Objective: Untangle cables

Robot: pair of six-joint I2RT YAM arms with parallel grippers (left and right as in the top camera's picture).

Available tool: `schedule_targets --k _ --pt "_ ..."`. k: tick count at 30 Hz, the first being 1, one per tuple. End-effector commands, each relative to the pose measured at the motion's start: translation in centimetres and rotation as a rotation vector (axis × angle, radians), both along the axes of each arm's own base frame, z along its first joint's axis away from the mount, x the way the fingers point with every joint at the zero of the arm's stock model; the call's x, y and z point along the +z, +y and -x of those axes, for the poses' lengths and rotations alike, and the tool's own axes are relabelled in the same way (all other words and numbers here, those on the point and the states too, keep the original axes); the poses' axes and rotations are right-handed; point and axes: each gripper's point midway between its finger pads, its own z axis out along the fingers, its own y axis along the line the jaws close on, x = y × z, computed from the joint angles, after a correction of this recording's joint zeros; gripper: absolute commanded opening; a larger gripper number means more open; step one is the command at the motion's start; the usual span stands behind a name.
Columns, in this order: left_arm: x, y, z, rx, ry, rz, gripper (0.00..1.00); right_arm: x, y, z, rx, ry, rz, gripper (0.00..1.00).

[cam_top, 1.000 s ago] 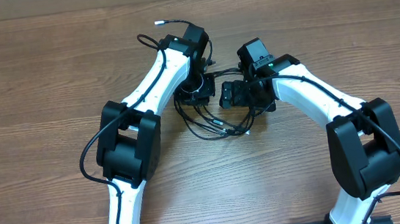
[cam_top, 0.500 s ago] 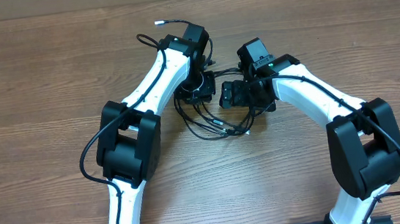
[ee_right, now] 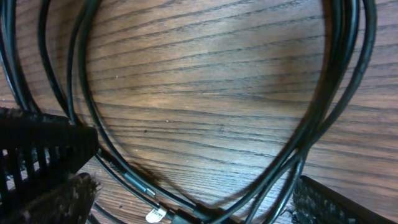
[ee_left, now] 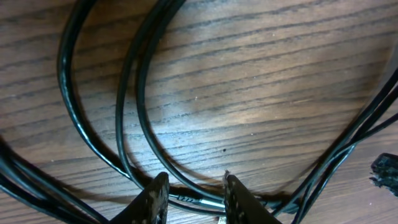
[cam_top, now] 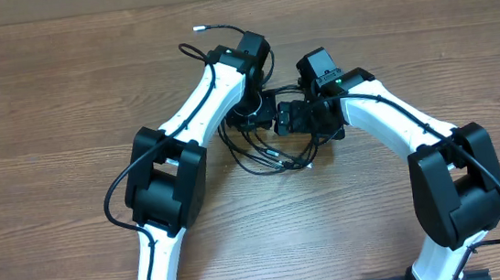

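Observation:
The cables (cam_top: 268,157) lie as a tangle of thin black loops on the wooden table, between and below both grippers. One cord end with a silver tip (cam_top: 201,28) lies apart at the back. My left gripper (cam_top: 257,114) hangs low over the tangle's upper left. In the left wrist view its jaws (ee_left: 194,183) stand a little apart, astride a plug (ee_left: 203,201) lying on the wood, without pinching it. My right gripper (cam_top: 290,118) faces it from the right, open wide (ee_right: 193,186) over several strands (ee_right: 292,162) and a silver-tipped plug (ee_right: 154,214).
The two grippers are almost touching above the tangle. Thicker black wires run along both white arms (cam_top: 192,109). Bare wooden table (cam_top: 44,105) stretches to the left, right and front.
The left arm has shifted slightly right, bringing its gripper closer to the right gripper, and its jaws have parted a little. The right arm and the cables look unmoved.

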Motion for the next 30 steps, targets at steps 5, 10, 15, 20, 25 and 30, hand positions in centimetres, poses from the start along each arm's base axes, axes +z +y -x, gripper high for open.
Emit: schedule_targets --k 5,10,15,20,25,30 --pt "1.4 0.3 -0.8 0.025 -0.067 -0.045 0.32 0.9 -0.2 -0.4 -0.011 -0.025 -0.01 1.0" --pt "1.3 0.7 -1.3 0.029 -0.091 -0.067 0.33 0.9 -0.2 -0.4 -0.011 -0.025 -0.01 1.0" --pt "1.3 0.6 -1.3 0.035 -0.09 -0.066 0.32 0.9 -0.2 -0.4 -0.011 -0.025 -0.01 1.0" --pt "1.3 0.6 -1.3 0.035 -0.093 -0.064 0.33 0.9 -0.2 -0.4 -0.011 -0.025 -0.01 1.0" --pt "1.0 0.7 -1.0 0.033 -0.083 -0.069 0.34 0.9 -0.2 -0.4 -0.011 -0.025 -0.01 1.0" --pt "0.2 0.9 -0.2 0.031 -0.054 -0.078 0.34 0.9 -0.2 -0.4 -0.011 -0.025 -0.01 1.0"
